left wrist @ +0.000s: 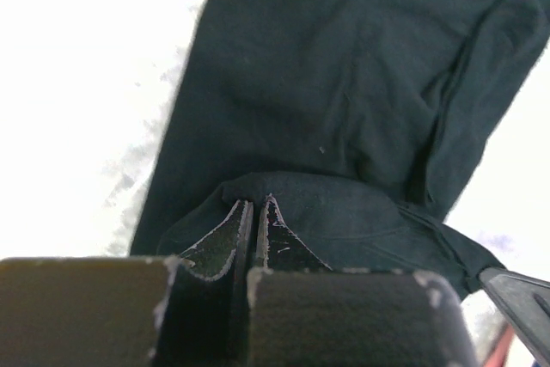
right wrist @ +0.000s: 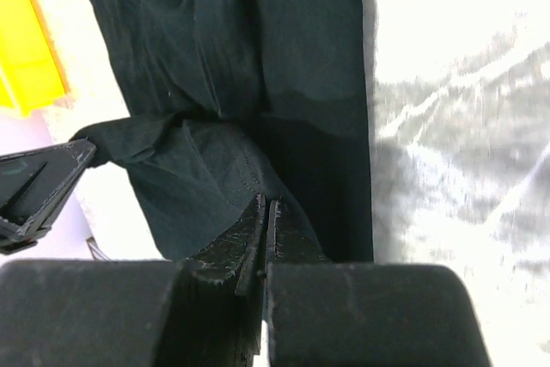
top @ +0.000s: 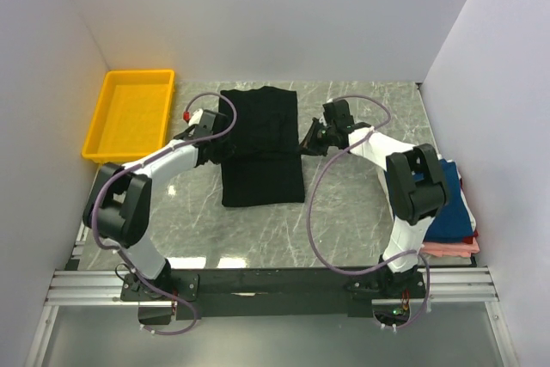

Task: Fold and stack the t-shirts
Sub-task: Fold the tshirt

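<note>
A large black t-shirt (top: pixel 262 148) lies in the middle of the marble table as a long strip folded lengthwise. My left gripper (top: pixel 215 132) sits at the strip's left edge, shut on a raised fold of the black cloth (left wrist: pixel 301 204). Its tips (left wrist: pixel 256 205) are pressed together in the fabric. My right gripper (top: pixel 311 137) is at the strip's right edge, also shut, its tips (right wrist: pixel 265 204) pinching a lifted flap of the same shirt (right wrist: pixel 215 169). A stack of folded t-shirts (top: pixel 451 217), navy blue over red and pink, rests at the table's right edge beside the right arm.
A yellow plastic tray (top: pixel 129 113) stands at the back left and shows at the left edge of the right wrist view (right wrist: pixel 26 49). White walls close in the table on three sides. Purple cables loop off both arms over the near table.
</note>
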